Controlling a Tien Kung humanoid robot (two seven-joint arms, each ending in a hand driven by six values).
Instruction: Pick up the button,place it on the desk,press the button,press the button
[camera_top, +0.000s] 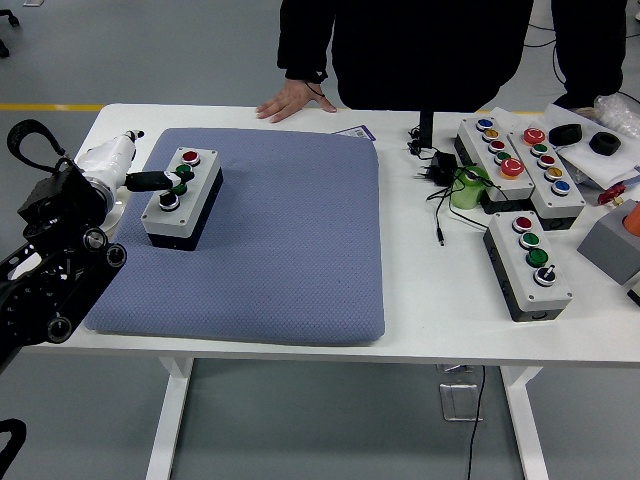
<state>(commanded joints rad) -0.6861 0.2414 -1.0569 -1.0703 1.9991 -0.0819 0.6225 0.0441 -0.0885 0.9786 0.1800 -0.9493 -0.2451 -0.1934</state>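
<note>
A white table (420, 335) carries a blue-grey quilted mat (290, 240) over its left half. At the far edge a person in black rests a hand (293, 102) flat on the tabletop. On the mat's left part sits the grey button box (183, 198), with red, green and black buttons. The left hand (150, 181) reaches over it, a black finger (168, 179) extended onto the green button (183, 171), grasping nothing. Three similar control boxes (528, 264) stand at the right.
</note>
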